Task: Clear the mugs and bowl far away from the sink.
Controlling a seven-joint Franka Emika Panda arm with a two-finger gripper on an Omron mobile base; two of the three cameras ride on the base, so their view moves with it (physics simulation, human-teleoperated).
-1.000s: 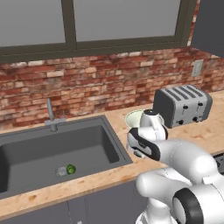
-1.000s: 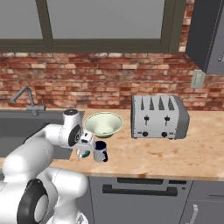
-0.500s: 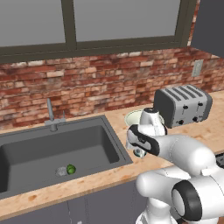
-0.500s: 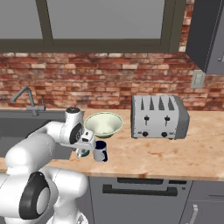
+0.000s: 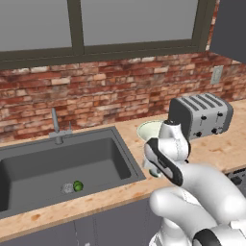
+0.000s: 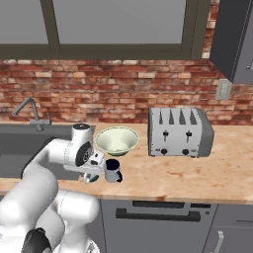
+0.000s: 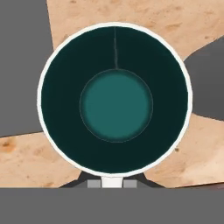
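The teal-inside mug (image 7: 116, 104) is seen straight from above in the hand view, its white rim standing on the wooden counter. My gripper (image 7: 112, 183) is shut on the mug's near side, a white bit of it pinched between the two grey pads. From the right base view the hand (image 6: 91, 174) hangs low at the counter's front by the sink's (image 6: 15, 148) corner, hiding that mug. The navy-inside mug (image 6: 113, 170) stands just right of the hand. The pale bowl (image 6: 117, 140) (image 5: 149, 129) sits behind them. The sink (image 5: 57, 163) lies to the left.
A grey toaster (image 6: 180, 132) (image 5: 199, 115) stands right of the bowl, with open wooden counter (image 6: 197, 173) in front of and beyond it. The faucet (image 5: 56, 126) rises behind the basin, and a small green thing (image 5: 77, 186) lies near the drain. A brick wall backs the counter.
The jaws went from wide open to shut on the teal mug. The hand sank a little toward the counter. Bowl and navy mug stayed put.
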